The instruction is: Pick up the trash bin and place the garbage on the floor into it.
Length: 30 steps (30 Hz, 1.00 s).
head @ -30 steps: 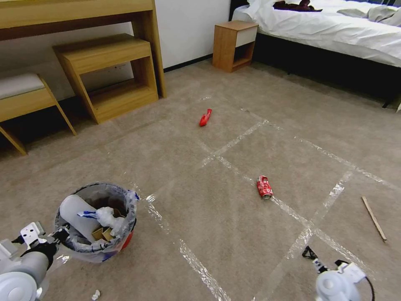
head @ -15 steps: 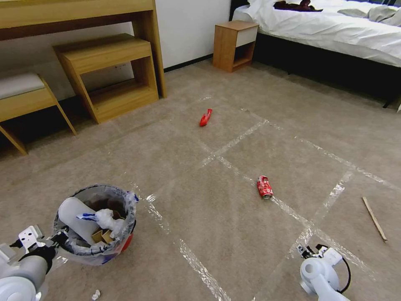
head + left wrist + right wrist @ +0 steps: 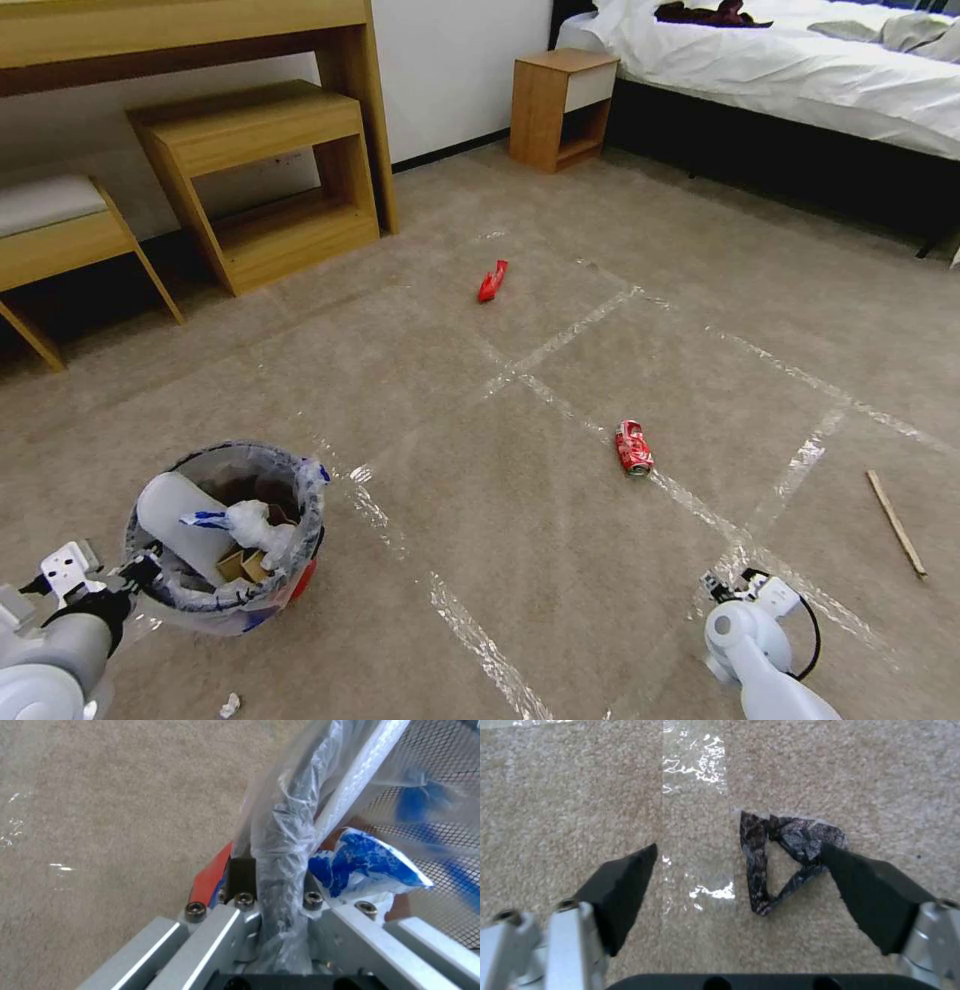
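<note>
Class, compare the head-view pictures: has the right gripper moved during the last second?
Yes. The right gripper has shifted toward the robot's left, measured against the fixed thin stick, and now hangs open over a dark scrap.

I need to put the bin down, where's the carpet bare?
Bare carpet lies between the red plastic-lined trash bin and the crushed red can. Busier near the right gripper, over a dark scrap, with the thin stick beyond.
</note>
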### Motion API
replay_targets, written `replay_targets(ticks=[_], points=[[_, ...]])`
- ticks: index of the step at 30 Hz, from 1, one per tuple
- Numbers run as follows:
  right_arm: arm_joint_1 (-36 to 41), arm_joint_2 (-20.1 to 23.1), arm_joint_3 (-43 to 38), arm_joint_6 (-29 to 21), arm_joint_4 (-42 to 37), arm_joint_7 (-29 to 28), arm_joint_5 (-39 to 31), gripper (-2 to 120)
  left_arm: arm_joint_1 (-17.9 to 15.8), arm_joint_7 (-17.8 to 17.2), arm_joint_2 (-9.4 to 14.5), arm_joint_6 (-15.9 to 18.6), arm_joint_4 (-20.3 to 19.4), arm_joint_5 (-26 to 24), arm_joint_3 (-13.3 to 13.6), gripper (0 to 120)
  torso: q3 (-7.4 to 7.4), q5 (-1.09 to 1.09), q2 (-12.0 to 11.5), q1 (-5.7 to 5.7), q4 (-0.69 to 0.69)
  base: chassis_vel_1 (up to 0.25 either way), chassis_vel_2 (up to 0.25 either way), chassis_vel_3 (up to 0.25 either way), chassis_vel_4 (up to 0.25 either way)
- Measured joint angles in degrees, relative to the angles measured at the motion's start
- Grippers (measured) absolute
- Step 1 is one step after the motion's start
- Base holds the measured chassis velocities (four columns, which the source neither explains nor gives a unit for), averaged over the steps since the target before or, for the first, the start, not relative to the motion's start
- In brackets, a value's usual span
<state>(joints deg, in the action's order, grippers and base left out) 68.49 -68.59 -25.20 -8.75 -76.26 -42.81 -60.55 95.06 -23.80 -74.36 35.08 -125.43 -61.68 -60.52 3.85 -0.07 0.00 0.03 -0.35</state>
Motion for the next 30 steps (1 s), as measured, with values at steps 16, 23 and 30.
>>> replay_targets(ticks=[16,23,30], points=[[-0.3,-0.7,-0.6,1.4,3.6,1.1,2.0,66,0.2,0.0,-0.4,-0.2,-0.4,0.1,0.5,1,0.00,-0.01,0.0,0.00,-0.01,0.000,0.000,0.000,0.000],[0.4,-1.0,-0.6,1.9,3.3,1.2,2.6,40,0.4,0.1,-0.7,-0.5,-0.4,0.5,0.5,1,0.00,-0.01,0.0,0.00,-0.01,0.000,0.000,0.000,0.000],[2.7,-0.7,-0.7,2.3,0.8,1.4,3.6,15,0.8,0.5,-1.3,-0.7,-0.3,1.4,0.7,1,-0.01,0.00,0.0,0.00,0.00,0.000,0.000,0.000,0.000]])
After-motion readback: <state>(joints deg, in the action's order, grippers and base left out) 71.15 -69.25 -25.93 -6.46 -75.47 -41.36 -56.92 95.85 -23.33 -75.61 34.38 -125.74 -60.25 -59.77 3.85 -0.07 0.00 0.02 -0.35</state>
